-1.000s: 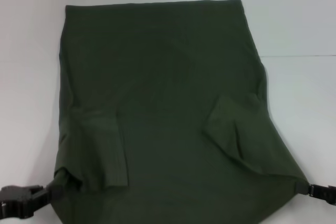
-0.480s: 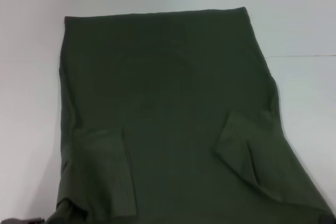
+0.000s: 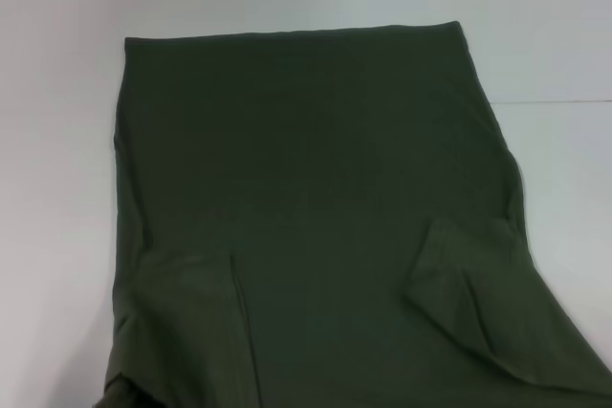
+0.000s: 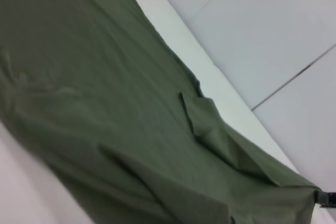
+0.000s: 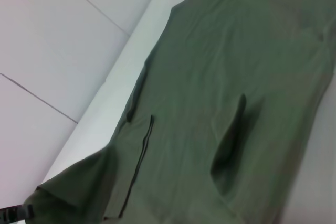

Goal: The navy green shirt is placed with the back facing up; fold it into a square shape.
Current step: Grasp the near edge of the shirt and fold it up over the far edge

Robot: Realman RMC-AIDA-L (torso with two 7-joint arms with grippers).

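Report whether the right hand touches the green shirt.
Touching. The left wrist view shows a corner of the dark olive-green cotton T-shirt drawn to a point meeting the black right hand, no gap.

Looks like a lab or robot test cell, not a home. Plain white table [image 3: 57,236] as the work surface, bare and uniform, no cloth or household clutter on it. Wrist views show pale grey floor or wall panels [image 4: 273,30] with thin dark seam lines beyond the table edge, institutional-looking. Only item laid out is a dark olive-green shirt [image 3: 316,198] spread flat, staged centrally like a test piece. A black gripper part [image 4: 326,199] peeks in at the shirt corner in the left wrist view, confirming robot rig. Even flat lighting.
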